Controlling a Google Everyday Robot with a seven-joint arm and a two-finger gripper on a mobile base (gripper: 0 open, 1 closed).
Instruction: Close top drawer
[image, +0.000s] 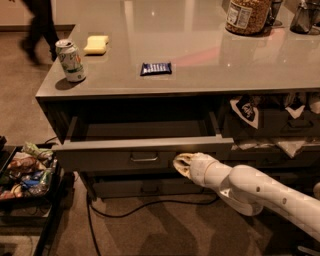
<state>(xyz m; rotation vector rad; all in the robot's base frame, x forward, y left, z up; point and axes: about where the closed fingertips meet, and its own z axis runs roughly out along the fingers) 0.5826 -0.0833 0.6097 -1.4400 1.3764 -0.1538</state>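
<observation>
The top drawer (105, 156) is pulled out from under the grey counter, its dark inside showing. Its flat grey front carries a small metal loop handle (144, 158) at the centre. My gripper (181, 163) on the white arm reaches in from the lower right. Its tip rests against the drawer front, just right of the handle.
A slimmer drawer (145, 188) sits below. On the counter (200, 65) stand a soda can (70, 60), a yellow sponge (96, 44), a blue snack packet (156, 68) and a jar (245, 15). Rag-filled drawers (280, 120) lie right. A snack tray (25, 172) and cable (150, 206) are on the floor. A person (37, 25) walks far left.
</observation>
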